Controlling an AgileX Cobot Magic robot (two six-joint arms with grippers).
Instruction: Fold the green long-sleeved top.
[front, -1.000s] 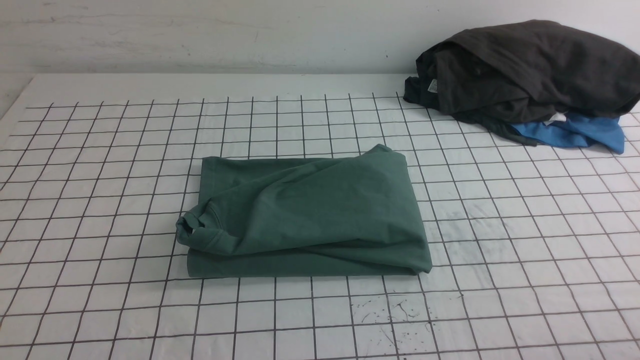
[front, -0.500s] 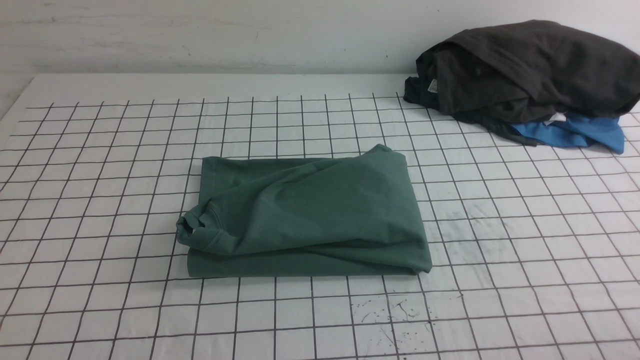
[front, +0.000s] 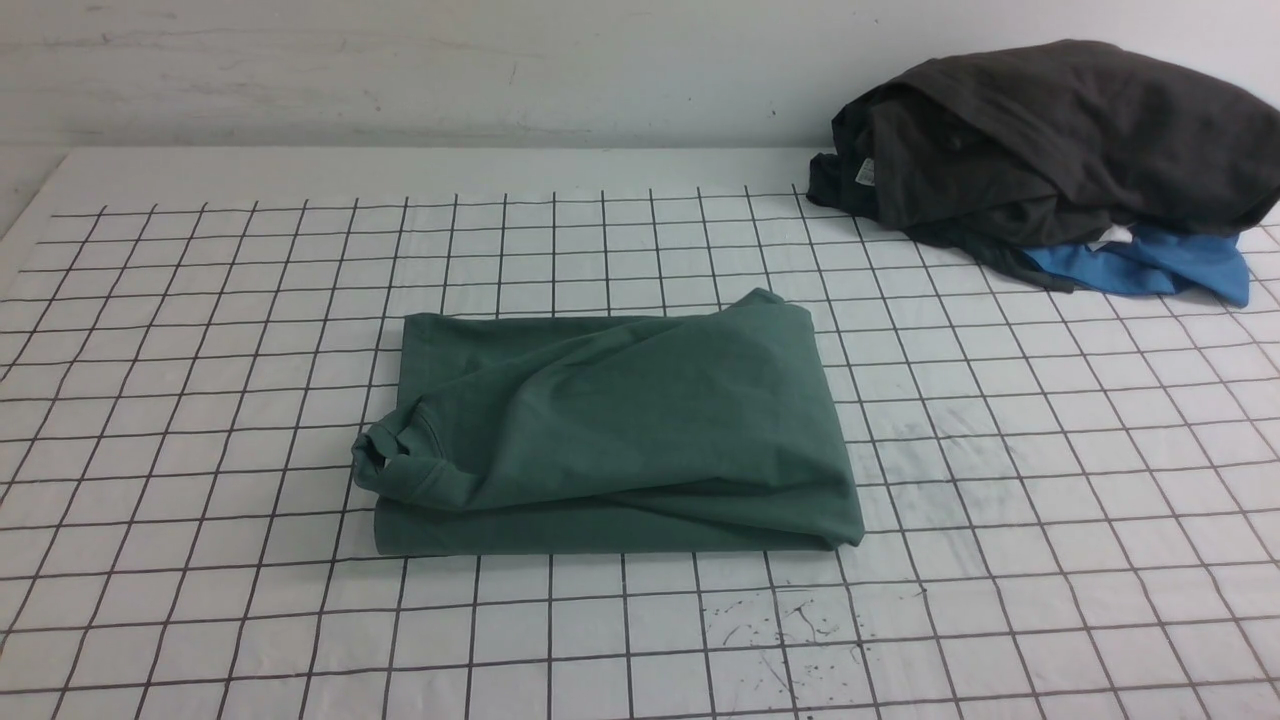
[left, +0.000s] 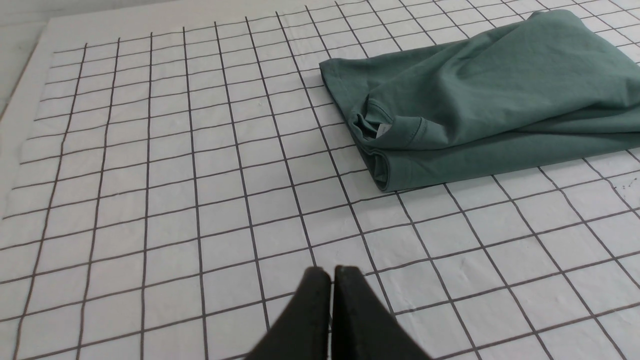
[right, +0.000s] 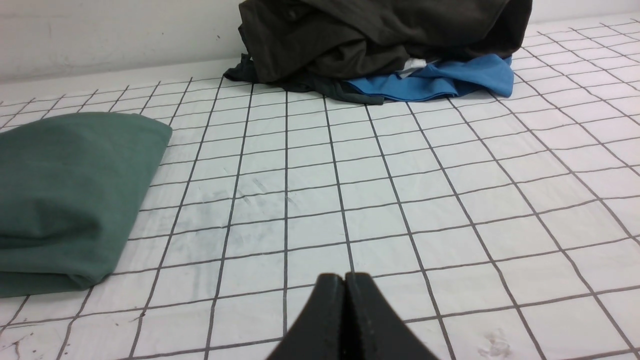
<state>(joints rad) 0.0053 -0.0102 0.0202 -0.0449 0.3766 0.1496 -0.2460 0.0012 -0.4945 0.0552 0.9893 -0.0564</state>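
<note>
The green long-sleeved top (front: 610, 430) lies folded on the gridded table (front: 1050, 480), well apart from a dark garment (front: 1050, 140).

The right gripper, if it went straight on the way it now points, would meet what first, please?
Probably the bare gridded table cover. The shut right gripper aims between the green long-sleeved top and the dark garment pile. Depth is unclear; kept level, it might reach the pile.

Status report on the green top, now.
Left tool shut, empty, clear of cloth. Right tool the same. Green top folded into a rectangle mid-table. Dark and blue pile far right, not in the way.
</note>
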